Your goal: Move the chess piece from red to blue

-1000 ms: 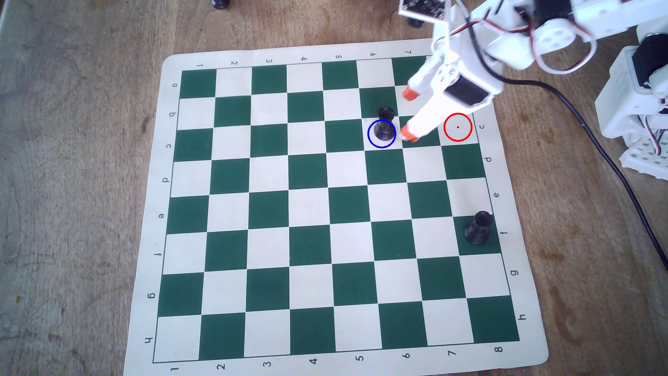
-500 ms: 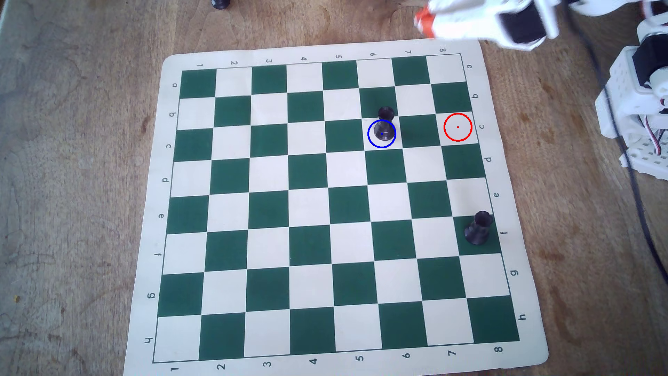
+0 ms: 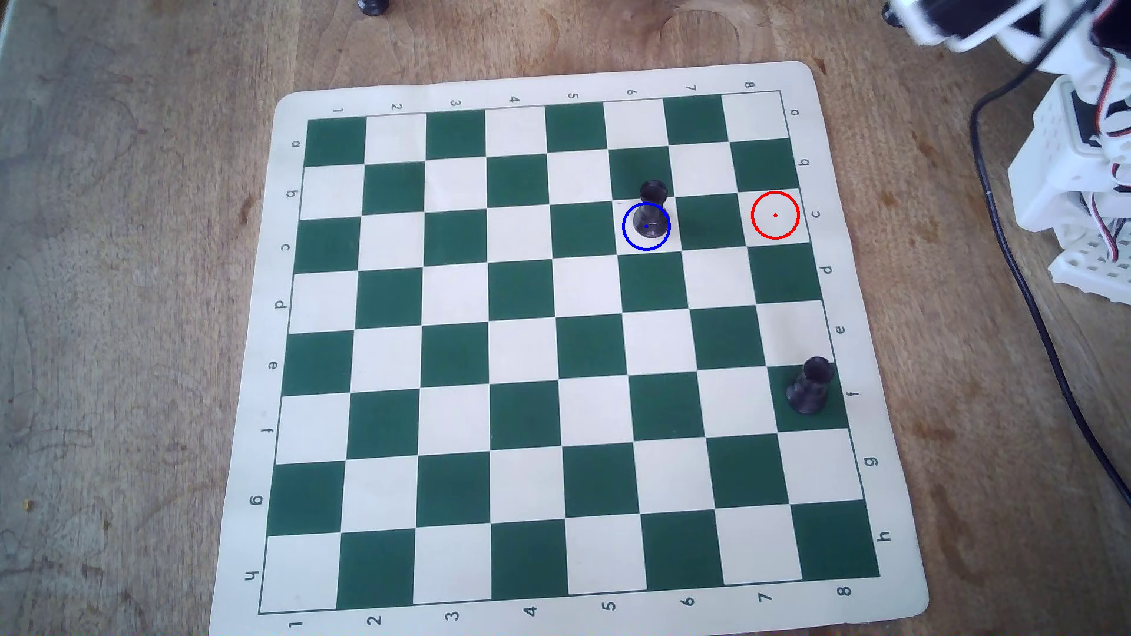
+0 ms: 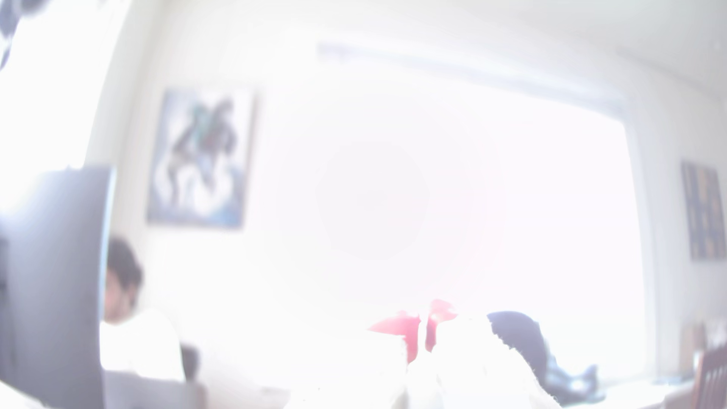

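One small black rook-like chess piece (image 3: pixel 649 214) sits upright inside the thin blue circle (image 3: pixel 623 227), red circle (image 3: pixel 753 208) empty, and the red-tipped claw (image 4: pixel 423 328), nearly closed on nothing, should just park clear.

The arm (image 3: pixel 955 27) is folded at the overhead view's top-right corner; the pincer (image 4: pixel 423 326) tips nearly meet.
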Motion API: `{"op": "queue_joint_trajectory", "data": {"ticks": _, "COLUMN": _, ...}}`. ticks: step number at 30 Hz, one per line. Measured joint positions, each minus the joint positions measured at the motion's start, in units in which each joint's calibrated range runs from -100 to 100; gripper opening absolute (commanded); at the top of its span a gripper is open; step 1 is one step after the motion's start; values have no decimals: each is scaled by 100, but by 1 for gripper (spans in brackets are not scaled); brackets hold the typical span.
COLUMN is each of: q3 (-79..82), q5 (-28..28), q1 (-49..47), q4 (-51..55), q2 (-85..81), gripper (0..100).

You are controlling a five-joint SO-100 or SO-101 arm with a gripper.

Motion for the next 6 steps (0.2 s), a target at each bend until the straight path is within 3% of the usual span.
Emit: {"op": "queue_joint_trajectory", "data": {"ticks": 6, "q3": 217, "q5": 24, "q1": 111, "q4": -1777, "q2": -402, "gripper": 0}}
